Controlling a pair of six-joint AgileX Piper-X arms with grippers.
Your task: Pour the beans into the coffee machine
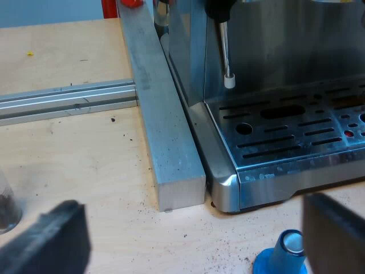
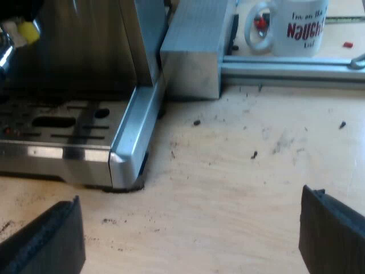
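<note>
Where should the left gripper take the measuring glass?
The measuring glass stands upright on the table with dark contents at its bottom, so likely its side wall above them, coming in level with the open left gripper. Its rim is hidden.

The measuring glass (image 1: 5,202) is cut off by the frame's edge, and the dark bits in its bottom may be beans. The blue tamper (image 1: 282,257) is cut across its base. The espresso machine (image 1: 285,131) is cut off above its wand. The mug (image 2: 296,28) loses its upper part, and its lettering is only partly readable.
</note>
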